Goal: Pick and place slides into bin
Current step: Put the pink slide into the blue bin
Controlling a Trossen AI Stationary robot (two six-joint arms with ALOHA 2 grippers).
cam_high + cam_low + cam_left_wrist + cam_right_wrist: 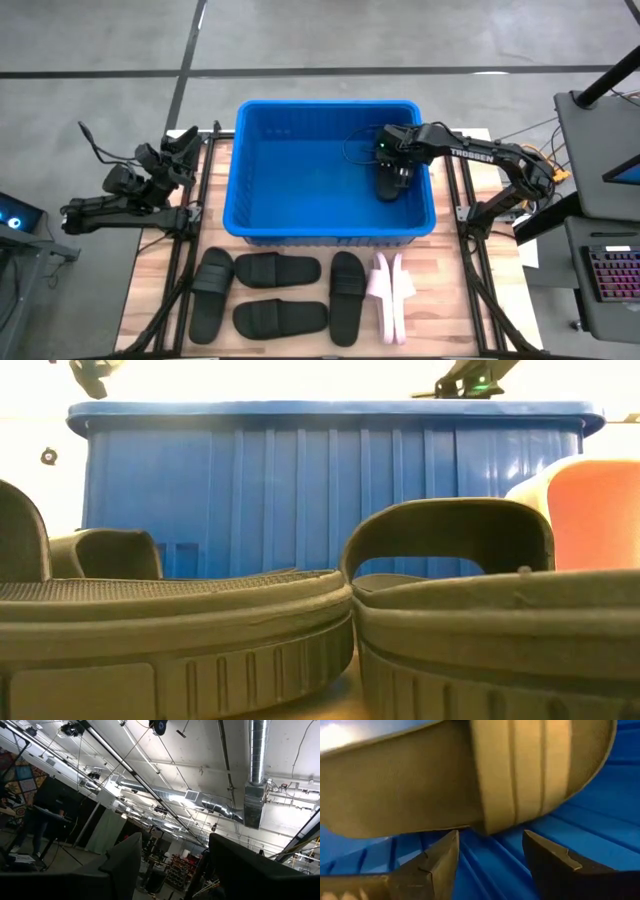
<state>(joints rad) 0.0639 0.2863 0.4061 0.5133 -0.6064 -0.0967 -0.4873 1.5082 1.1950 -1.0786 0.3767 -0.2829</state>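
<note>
The blue bin stands at the middle of the table. One black slide lies inside it by its right wall, and it fills the right wrist view. My right gripper is inside the bin just over that slide, open, with its fingertips close before the slide's edge and nothing between them. Several black slides and a pale pink pair lie on the table in front of the bin. My left gripper waits open at the table's left edge, pointing up at the ceiling.
In the low view, two black slides lie close before the camera and the bin's ribbed wall stands behind them. The bin's floor left of the slide is bare. A desk with a keyboard stands to the right of the table.
</note>
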